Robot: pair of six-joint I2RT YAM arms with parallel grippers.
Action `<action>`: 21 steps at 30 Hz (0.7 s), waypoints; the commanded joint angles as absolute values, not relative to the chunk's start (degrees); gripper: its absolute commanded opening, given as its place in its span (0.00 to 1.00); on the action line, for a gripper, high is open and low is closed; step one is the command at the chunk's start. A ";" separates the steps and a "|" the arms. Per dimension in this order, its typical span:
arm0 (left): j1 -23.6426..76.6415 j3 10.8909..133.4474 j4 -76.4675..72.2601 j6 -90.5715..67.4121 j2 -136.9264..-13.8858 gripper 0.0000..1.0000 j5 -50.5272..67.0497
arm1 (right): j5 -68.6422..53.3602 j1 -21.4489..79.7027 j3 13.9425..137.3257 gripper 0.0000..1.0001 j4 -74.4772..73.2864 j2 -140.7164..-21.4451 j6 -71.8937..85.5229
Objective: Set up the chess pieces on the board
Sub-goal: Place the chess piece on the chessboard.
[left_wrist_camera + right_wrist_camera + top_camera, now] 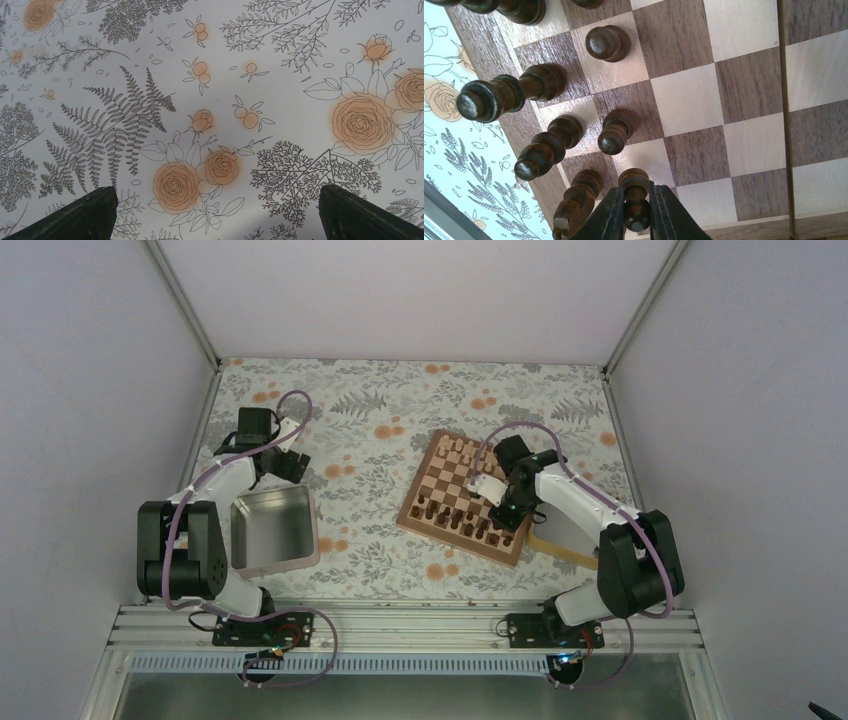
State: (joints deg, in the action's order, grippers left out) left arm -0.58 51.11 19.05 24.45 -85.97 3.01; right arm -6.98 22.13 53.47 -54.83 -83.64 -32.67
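left to right: the left gripper [215,200] hangs over bare floral table [370,440] at the far left, its jaws wide apart with nothing between them, well apart from the play. a grey metal tin [272,530] sits beside that arm. right of centre lies the board [440,480], turned at an angle, with pale pieces [458,450] along its far edge and the dark chess pieces [470,525] gathering in two rows along its near edge.

over those near rows the right gripper [638,207] is closed around a dark pawn [635,185], one jaw against each side of its head. the pawn stands upright, its base on a square in line with the other pawns and its long axis running straight up into the gripper. a taller dark piece [576,200] stands just beside the left-hand jaw, and open squares lie to the other side. a corner of a light wooden tray [565,550] shows under the right arm, off the board's near right corner.

the right arm is plainly the nearer. the pawn looks placed, so the next move likely calls for the jaws to part and the gripper to lift straight up along the pawn's axis. any drift toward the close neighbour could topple it.
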 commanded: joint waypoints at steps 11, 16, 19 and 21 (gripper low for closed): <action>-0.53 51.59 19.11 24.43 -85.08 1.00 2.57 | -6.34 22.68 52.38 0.18 -54.29 -83.43 -31.56; -0.57 51.50 19.14 24.38 -84.90 1.00 2.52 | -6.04 22.68 52.68 0.20 -53.60 -82.48 -31.18; -0.53 51.56 19.07 24.43 -84.93 1.00 2.62 | -5.44 22.51 53.64 0.21 -54.17 -81.78 -30.92; -0.53 51.68 19.07 24.40 -85.07 1.00 2.55 | -5.23 22.22 54.70 0.21 -55.02 -80.53 -30.90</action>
